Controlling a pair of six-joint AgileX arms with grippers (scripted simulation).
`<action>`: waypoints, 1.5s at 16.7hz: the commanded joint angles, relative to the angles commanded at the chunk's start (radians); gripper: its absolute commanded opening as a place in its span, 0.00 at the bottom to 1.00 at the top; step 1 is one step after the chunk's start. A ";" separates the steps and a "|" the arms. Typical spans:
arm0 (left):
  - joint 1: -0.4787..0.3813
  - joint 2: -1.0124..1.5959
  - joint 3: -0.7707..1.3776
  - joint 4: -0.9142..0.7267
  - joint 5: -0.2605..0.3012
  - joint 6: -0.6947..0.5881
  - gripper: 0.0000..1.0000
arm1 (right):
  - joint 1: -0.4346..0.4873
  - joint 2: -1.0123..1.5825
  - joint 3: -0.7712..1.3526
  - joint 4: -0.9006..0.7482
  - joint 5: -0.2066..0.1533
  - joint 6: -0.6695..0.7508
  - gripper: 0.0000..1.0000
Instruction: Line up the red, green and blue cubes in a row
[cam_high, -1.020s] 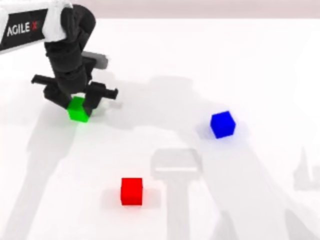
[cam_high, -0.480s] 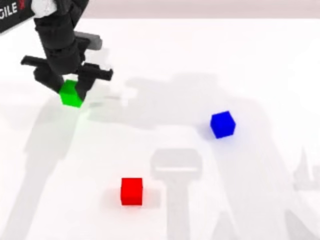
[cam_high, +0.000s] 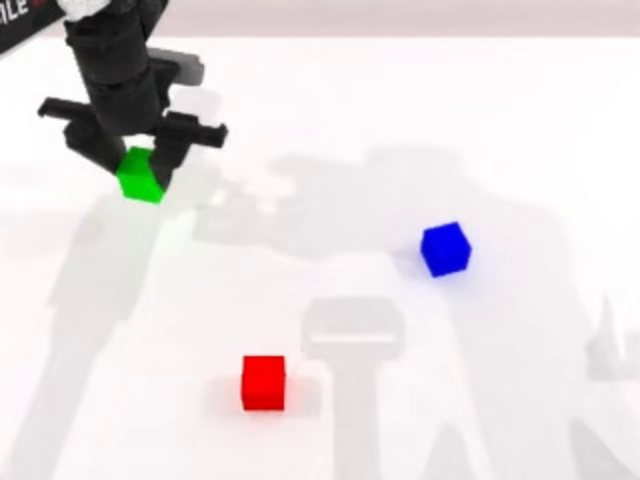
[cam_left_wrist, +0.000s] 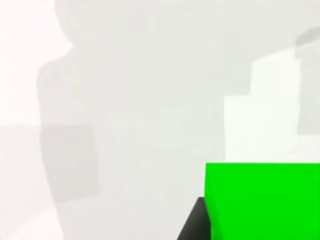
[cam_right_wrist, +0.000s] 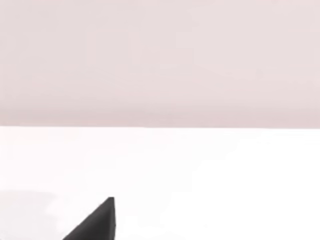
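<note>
My left gripper hangs over the table's far left, shut on the green cube, which is held off the surface. In the left wrist view the green cube fills the corner beside one dark finger. The blue cube rests on the table at the right of middle. Near the front, left of centre, the red cube lies alone. My right arm is outside the top view; its wrist view shows only one dark finger set far to the side, over bare white table.
The white table carries only grey arm shadows. A pale pink back wall stands beyond the table's far edge.
My left gripper has risen with the green cube and shifted toward the far left of the table. The red and blue cubes have stayed put.
</note>
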 joint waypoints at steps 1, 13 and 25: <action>-0.020 -0.007 -0.007 0.002 -0.001 -0.023 0.00 | 0.000 0.000 0.000 0.000 0.000 0.000 1.00; -0.549 -0.204 -0.270 0.038 -0.010 -0.812 0.00 | 0.000 0.000 0.000 0.000 0.000 0.000 1.00; -0.631 -0.230 -0.369 0.128 -0.015 -0.905 0.00 | 0.000 0.000 0.000 0.000 0.000 0.000 1.00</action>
